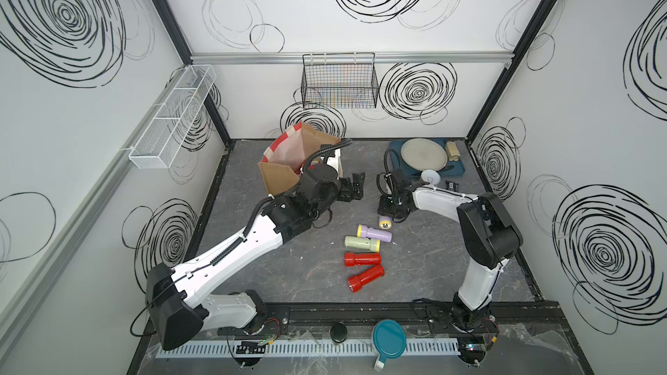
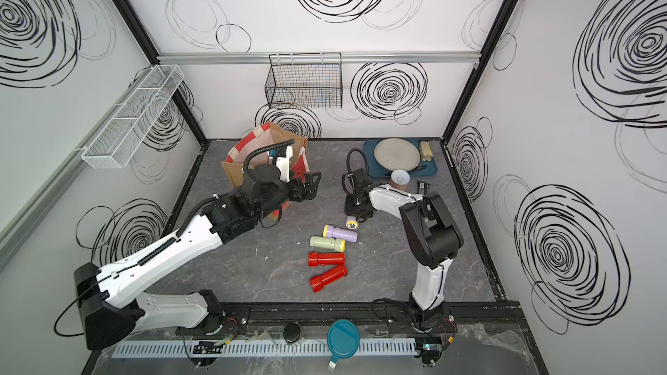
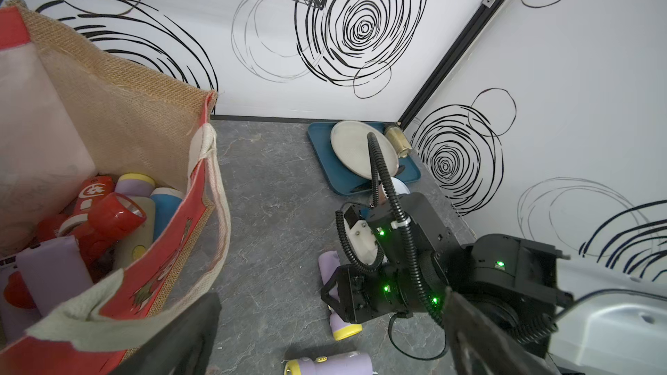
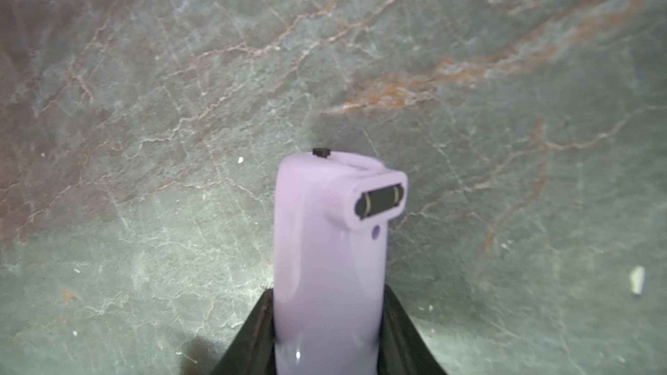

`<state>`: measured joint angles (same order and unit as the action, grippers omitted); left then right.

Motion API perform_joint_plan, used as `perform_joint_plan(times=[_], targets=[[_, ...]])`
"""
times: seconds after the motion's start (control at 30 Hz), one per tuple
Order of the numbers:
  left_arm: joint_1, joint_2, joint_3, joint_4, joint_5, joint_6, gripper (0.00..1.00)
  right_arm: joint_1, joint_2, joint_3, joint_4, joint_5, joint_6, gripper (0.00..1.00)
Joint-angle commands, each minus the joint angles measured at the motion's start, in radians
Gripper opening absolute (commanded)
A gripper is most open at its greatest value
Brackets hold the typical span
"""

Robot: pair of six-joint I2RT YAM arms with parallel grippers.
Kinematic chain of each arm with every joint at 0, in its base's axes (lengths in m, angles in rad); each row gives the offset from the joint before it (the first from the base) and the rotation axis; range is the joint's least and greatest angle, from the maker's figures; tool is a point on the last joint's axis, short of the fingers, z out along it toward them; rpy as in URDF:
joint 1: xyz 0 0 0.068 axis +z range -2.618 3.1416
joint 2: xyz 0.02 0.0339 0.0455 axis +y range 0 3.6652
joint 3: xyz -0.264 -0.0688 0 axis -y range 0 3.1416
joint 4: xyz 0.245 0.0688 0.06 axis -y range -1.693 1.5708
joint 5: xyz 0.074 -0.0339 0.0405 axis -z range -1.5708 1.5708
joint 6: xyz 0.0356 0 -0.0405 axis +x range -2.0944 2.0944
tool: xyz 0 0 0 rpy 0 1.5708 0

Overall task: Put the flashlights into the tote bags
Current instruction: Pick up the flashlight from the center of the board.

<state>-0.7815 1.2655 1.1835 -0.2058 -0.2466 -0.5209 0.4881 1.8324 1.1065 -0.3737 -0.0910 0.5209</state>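
On the grey marbled bench [image 1: 415, 265], near its middle, the right claw [image 4: 326, 333] points downward and is clamped on the body of a lilac plastic flashlight [image 4: 325, 247], with a black finger against each side. In both top views only that torch's yellow head shows beneath the claw, and whether it is clear of the bench I cannot tell. Just beside it, toward the near edge, four more lie in a loose column: a second lilac flashlight with a yellow head [image 1: 375, 234], a pale green flashlight with a yellow head [image 1: 362, 243] and two red flashlights [image 1: 362, 259] [image 1: 365, 277]. The left claw [image 1: 355, 189] hangs beside the boxy brown jute tote bag with red side panels [image 1: 278, 174], its jaws spread wide and holding nothing. Inside the bag (the left wrist view looks straight in) rest several torches, among them a red one [image 3: 108, 211], a lilac one [image 3: 54, 272] and a blue one [image 3: 166, 203].
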Motion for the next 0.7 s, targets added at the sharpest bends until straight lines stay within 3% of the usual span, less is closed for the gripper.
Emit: perform_joint_plan(times=[0.0,0.37,0.67], targets=[[0.023,-0.023,0.004,0.06,0.042,-0.008,0.99,0.01,-0.078,-0.038,0.026,0.009,-0.059,0.0],[0.093,-0.009,0.075,0.04,0.152,-0.073,0.99,0.057,-0.43,-0.105,0.252,-0.054,-0.177,0.0],[0.076,0.063,0.206,0.057,0.349,-0.048,1.0,0.115,-0.609,-0.11,0.401,-0.109,-0.234,0.0]])
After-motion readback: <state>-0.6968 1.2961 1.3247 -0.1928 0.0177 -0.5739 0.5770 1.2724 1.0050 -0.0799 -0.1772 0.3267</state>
